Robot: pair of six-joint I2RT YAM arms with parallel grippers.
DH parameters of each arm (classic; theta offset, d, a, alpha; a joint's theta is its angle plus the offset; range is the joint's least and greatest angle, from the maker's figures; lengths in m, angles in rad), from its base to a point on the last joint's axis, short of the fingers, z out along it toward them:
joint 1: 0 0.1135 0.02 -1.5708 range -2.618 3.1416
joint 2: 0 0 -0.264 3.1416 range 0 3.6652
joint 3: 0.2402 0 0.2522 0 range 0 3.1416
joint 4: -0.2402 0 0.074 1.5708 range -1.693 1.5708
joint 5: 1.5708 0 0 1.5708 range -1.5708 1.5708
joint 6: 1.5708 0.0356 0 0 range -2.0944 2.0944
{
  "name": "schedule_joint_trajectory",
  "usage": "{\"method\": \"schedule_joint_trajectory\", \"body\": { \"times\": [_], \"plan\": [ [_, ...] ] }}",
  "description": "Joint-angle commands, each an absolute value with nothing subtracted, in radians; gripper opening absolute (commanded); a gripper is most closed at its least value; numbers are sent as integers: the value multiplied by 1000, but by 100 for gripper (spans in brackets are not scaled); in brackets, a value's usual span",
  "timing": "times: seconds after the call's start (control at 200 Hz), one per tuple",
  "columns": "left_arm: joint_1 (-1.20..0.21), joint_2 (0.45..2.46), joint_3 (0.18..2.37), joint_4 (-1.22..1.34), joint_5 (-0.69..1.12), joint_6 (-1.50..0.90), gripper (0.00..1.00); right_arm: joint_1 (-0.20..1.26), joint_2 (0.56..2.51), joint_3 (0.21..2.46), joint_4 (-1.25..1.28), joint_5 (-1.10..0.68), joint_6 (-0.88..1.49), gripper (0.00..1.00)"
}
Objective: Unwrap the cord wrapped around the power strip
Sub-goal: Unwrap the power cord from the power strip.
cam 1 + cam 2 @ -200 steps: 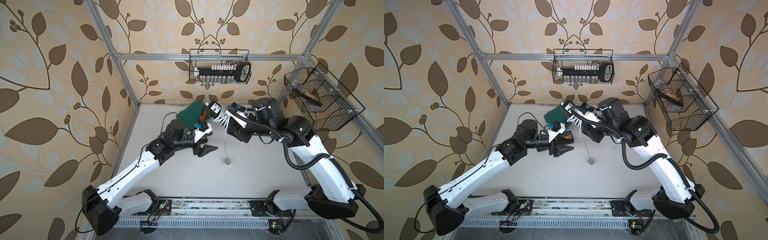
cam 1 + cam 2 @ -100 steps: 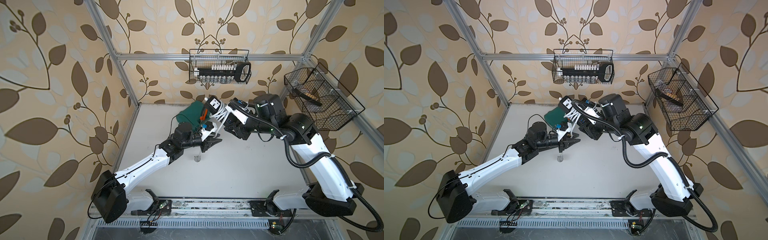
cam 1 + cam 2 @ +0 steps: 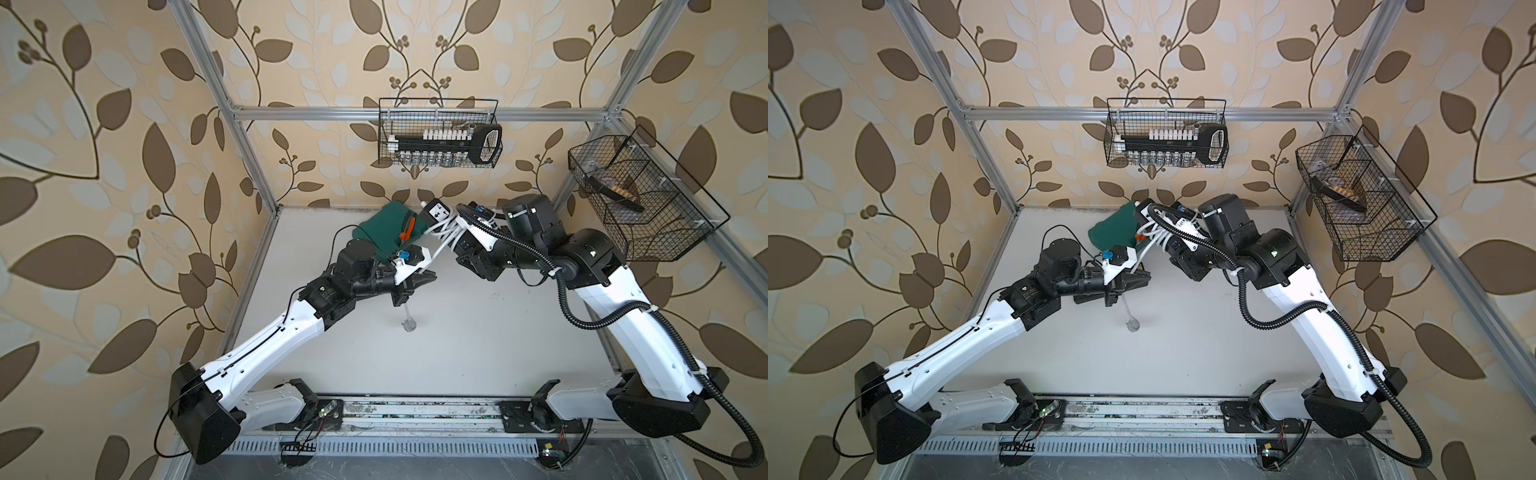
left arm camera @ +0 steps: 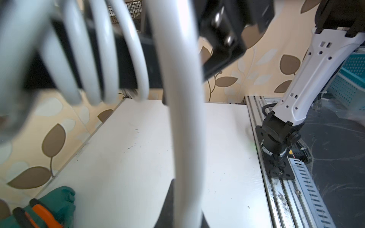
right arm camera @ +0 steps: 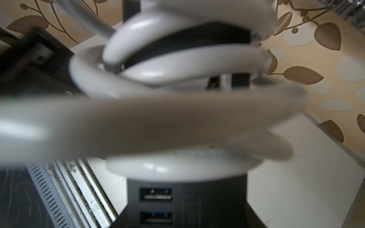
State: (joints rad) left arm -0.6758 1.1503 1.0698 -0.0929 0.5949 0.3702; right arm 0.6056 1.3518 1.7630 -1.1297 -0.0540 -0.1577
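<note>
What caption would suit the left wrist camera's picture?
Left gripper pinches the white cord, which runs to loops wound around the black power strip, above the table.

white cord (image 3: pixel 448 227), black power strip (image 3: pixel 430 217), green cloth (image 3: pixel 382 230), white tabletop (image 3: pixel 478 332), beige wallpaper (image 3: pixel 124 174) with brown leaf pattern

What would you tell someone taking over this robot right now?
Right pincer: shut on the power strip, held up above the table near the back.
Left pincer: shut on the free strand of the cord; the plug dangles below it.
Done: the plug end is off the strip.
Left: several loops around the strip to unwind.
</note>
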Motion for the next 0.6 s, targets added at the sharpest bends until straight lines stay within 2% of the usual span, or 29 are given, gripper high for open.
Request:
{"method": "schedule_joint_trajectory", "body": {
  "times": [0.0, 0.24, 0.39, 0.595],
  "plan": [
    [-684, 1103, 1170, -247, 542, 451, 0, 604, 1319, 1682, -1117, -39, -201, 0],
    [-669, 1167, 1323, -451, 355, 480, 0, 603, 1253, 1496, -1120, -259, -264, 0],
    [-626, 1227, 1366, -493, 324, 435, 0, 603, 1222, 1466, -1121, -354, -266, 0],
    [-565, 1265, 1394, -515, 305, 386, 0, 602, 1197, 1464, -1127, -296, -248, 0]
  ]
}}
